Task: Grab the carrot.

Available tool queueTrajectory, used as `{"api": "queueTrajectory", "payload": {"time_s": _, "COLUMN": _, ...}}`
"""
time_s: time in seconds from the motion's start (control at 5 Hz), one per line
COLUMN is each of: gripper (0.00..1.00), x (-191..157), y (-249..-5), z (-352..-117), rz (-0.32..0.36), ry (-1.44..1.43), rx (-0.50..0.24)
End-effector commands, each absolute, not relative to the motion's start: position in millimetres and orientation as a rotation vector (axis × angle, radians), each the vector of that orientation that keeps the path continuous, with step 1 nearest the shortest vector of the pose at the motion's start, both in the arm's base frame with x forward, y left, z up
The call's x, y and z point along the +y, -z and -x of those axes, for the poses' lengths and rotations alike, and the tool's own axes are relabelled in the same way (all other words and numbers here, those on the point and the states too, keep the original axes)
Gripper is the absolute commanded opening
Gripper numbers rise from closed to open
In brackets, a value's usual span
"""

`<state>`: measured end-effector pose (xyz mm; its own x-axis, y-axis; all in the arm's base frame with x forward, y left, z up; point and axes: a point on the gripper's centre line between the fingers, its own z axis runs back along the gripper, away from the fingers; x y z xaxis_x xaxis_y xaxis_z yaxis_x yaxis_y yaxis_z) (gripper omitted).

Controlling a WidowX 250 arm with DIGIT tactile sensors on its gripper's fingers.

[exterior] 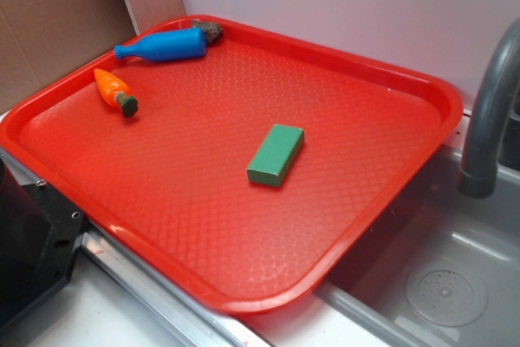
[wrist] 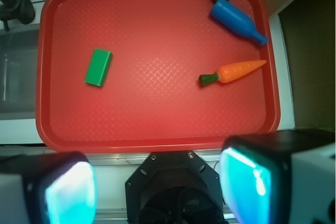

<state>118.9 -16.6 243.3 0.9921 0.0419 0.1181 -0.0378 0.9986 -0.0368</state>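
Note:
The carrot [exterior: 114, 91] is small, orange and tapered with a dark green stub end; it lies flat near the left rim of the red tray [exterior: 341, 225]. In the wrist view the carrot [wrist: 234, 72] lies at the right, stub pointing left. My gripper [wrist: 157, 184] is open and empty, high above the robot base and short of the tray's near rim [wrist: 157, 144]; its two cyan-lit pads [wrist: 71, 192] frame the bottom of the view. The gripper does not show in the exterior view.
A blue bottle-shaped toy [exterior: 165, 45] lies at the tray's far corner beside a small brown lump [exterior: 210, 30]. A green block [exterior: 276, 154] lies mid-tray. A grey faucet [exterior: 487, 111] and sink [exterior: 439, 282] are to the right. The black robot base [exterior: 32, 233] is front left.

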Motion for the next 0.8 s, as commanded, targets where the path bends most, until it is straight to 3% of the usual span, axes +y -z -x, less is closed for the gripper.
{"api": "queueTrajectory", "payload": {"time_s": 0.0, "gripper": 1.00, "x": -16.6, "y": -243.3, "z": -118.9, "rz": 0.034, "ry": -0.040, "rx": -0.119}}
{"api": "queueTrajectory", "payload": {"time_s": 0.2, "gripper": 1.00, "x": 33.4, "y": -197.1, "z": -132.9, "rz": 0.094, "ry": -0.297, "rx": -0.077}}
{"api": "queueTrajectory", "payload": {"time_s": 0.4, "gripper": 1.00, "x": 51.5, "y": -180.8, "z": -150.7, "rz": 0.176, "ry": -0.498, "rx": -0.088}}
{"api": "queueTrajectory", "payload": {"time_s": 0.6, "gripper": 1.00, "x": 90.5, "y": -157.1, "z": -170.5, "rz": 0.195, "ry": -0.715, "rx": -0.200}}
